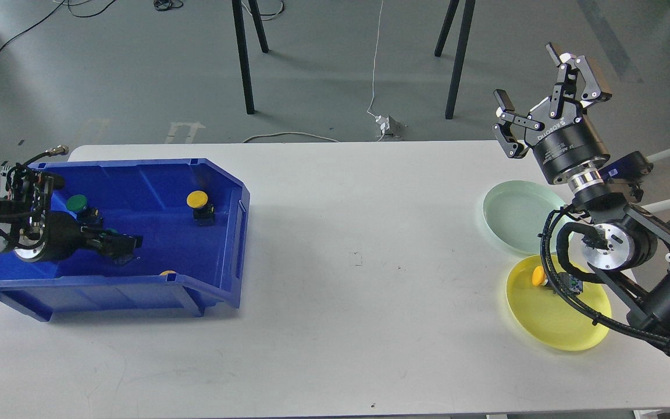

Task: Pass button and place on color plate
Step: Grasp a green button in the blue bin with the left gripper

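- table (335, 291): white surface bearing everything; blue bin at its left end, two plates at its right end, well apart.
- blue bin (218, 192): holds the loose buttons; the left arm is much the nearer.
- yellow plate (567, 331): already carries a yellow-capped button (538, 276) near its back rim; green plate (515, 215) just behind it looks bare.
- right gripper (550, 102): raised above the plates, pointing up and away, fingers spread wide, holding nothing.
- left gripper (128, 244): reaching rightward, low inside the bin; too dark to tell its opening or whether it holds anything.
- green button (77, 203): just behind the left arm's wrist.
- yellow button (198, 201): upright, beyond and right of the left fingertips; another yellow cap (167, 272) peeks over the front wall.
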